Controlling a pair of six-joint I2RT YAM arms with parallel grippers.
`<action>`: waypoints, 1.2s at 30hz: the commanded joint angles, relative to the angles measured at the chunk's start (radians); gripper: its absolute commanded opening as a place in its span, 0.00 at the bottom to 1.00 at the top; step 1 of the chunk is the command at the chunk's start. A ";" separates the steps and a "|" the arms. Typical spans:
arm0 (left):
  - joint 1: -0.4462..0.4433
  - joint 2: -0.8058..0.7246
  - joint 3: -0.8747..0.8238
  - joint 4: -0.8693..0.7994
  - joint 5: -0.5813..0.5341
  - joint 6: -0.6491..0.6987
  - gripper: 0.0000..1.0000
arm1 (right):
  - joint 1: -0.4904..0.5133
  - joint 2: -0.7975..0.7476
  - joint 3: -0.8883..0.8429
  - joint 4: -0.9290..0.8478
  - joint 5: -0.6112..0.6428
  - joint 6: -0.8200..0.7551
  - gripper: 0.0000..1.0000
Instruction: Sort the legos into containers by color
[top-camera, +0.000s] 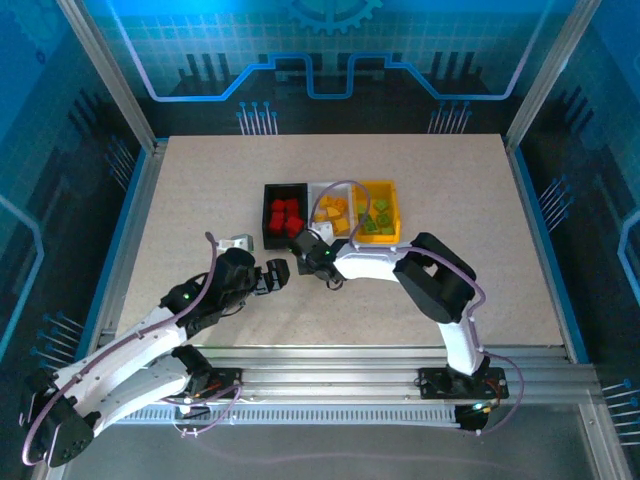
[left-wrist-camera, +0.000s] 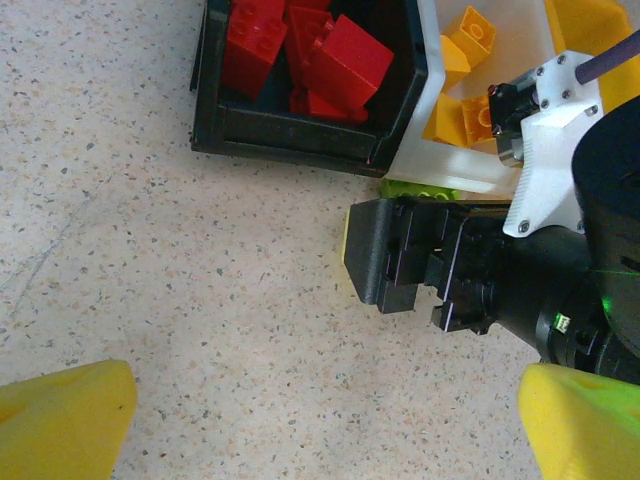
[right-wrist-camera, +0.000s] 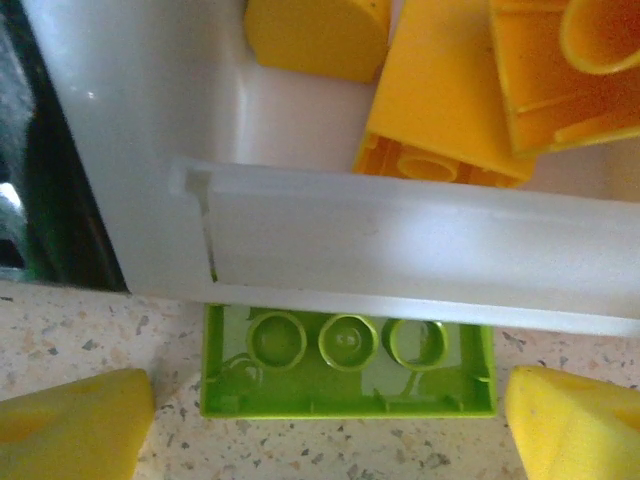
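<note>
A green brick (right-wrist-camera: 345, 365) lies upside down on the table (left-wrist-camera: 180, 300), its far side against the near wall of the white bin (right-wrist-camera: 400, 240). The right gripper (right-wrist-camera: 322, 430) sits low over it with its jaws spread. One yellow fingertip is left of the brick and one is right of it, and neither clearly presses on it. The left gripper (left-wrist-camera: 325, 425) hovers just to the left, near the black bin (left-wrist-camera: 290, 140), with its jaws wide apart over bare table. The three bins stand side by side. Red bricks (left-wrist-camera: 340, 60) fill the black one on the left, and orange bricks (right-wrist-camera: 450, 90) lie in the white one in the middle. Green bricks (top-camera: 376, 222) lie in the yellow bin (top-camera: 395, 205) on the right.
</note>
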 joint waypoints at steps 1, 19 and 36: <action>0.011 -0.017 -0.016 -0.016 0.002 0.018 0.99 | 0.000 0.053 0.006 -0.049 0.073 0.039 0.85; 0.013 -0.024 -0.021 -0.024 0.005 0.014 0.99 | -0.006 -0.032 -0.096 0.001 0.044 0.030 0.61; 0.016 -0.034 -0.035 -0.018 0.002 0.012 0.99 | 0.048 -0.403 -0.426 -0.031 0.068 0.091 0.62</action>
